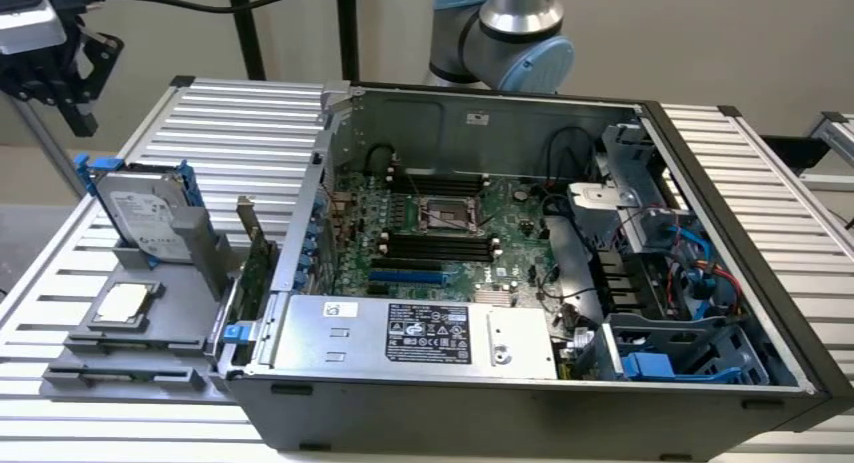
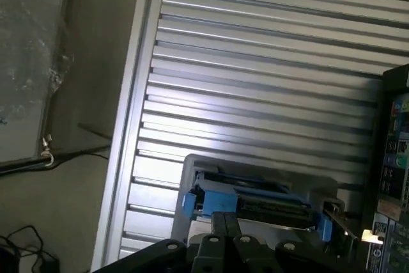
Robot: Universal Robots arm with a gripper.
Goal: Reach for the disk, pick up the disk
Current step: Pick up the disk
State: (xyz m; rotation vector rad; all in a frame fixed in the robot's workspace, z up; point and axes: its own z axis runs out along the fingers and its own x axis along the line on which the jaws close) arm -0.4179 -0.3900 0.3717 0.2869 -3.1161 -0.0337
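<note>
The disk (image 1: 139,209), a silver-grey hard drive in a blue carrier, stands on edge in a grey holder (image 1: 187,245) on the slatted table, at the exterior view's left of the open computer case. My gripper (image 1: 70,105) hangs in the air above the disk, a little further to the exterior view's left, and touches nothing. From the wrist camera I look down on the disk's (image 2: 255,195) blue-framed top edge. The gripper (image 2: 225,225) appears there with its two fingers pressed together, shut and holding nothing.
The open computer case (image 1: 721,383) takes up the middle, with its motherboard (image 1: 441,233) and the silver power-supply box (image 1: 400,333). A small square silver part (image 1: 123,303) lies on a grey tray in front of the disk. The slatted aluminium table (image 1: 227,108) has an edge at the exterior view's left.
</note>
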